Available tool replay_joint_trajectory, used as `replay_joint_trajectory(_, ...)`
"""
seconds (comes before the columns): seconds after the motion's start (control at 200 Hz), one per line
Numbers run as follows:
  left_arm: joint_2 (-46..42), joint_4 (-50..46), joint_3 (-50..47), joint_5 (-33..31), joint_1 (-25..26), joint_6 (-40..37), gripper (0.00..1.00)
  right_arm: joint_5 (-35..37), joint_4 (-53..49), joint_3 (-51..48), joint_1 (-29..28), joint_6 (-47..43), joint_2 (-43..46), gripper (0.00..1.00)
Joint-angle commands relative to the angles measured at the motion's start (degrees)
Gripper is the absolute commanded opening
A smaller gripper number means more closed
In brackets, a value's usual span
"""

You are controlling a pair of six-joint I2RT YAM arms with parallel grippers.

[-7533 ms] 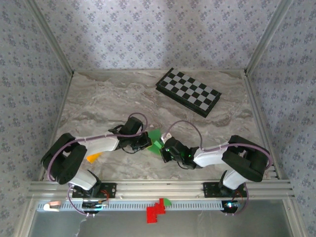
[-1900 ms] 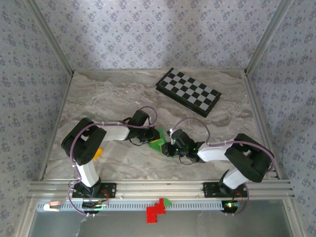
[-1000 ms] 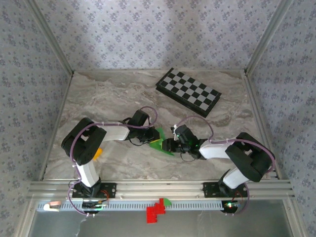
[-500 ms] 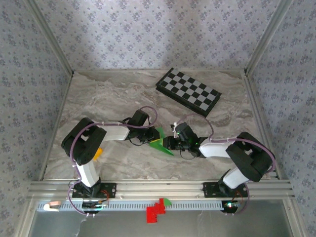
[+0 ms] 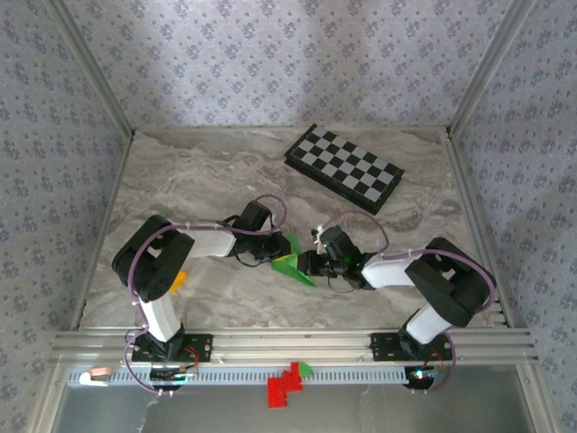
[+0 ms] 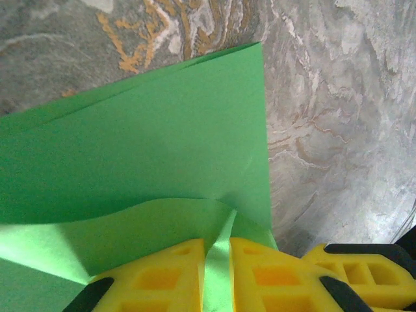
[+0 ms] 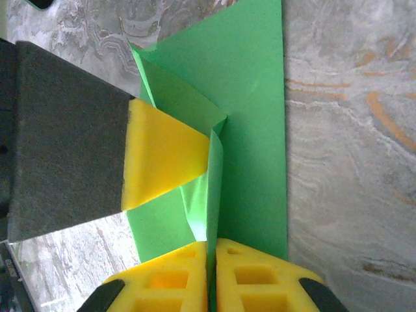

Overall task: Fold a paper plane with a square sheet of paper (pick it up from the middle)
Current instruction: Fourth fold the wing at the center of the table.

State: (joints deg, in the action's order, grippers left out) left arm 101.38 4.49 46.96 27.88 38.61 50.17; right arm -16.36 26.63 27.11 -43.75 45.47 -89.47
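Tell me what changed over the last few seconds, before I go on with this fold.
The left arm stretched right toward the green paper, and the right gripper has just closed on a raised fold of it, facing the left gripper. The left gripper stays pinched on the paper; the checkerboard and orange block have not moved.

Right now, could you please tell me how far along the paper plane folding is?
Done: the green sheet of paper already carries folds, with layered edges and a crease. In hand: the left tool and right tool are each shut on a raised ridge of it. Left: it is broad, not yet a narrow pointed dart.
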Motion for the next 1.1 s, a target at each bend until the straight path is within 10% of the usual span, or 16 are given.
replay_joint_trajectory(0.0,-0.2,-1.1,-1.1,-0.4,-0.5,-1.5,0.18,-1.7,2.3,-1.5,-0.2,1.1,-0.8,0.11)
replay_joint_trajectory(0.715,-0.5,-1.4,-1.7,-0.6,-0.6,-2.0,0.18,-1.5,0.7,-1.1,0.6,0.9,1.4,0.25)
replay_joint_trajectory(1.094,-0.4,-1.3,-1.6,-0.5,-0.5,-2.0,0.18,-2.9,2.1,0.0,0.7,1.7,-0.9,0.17)
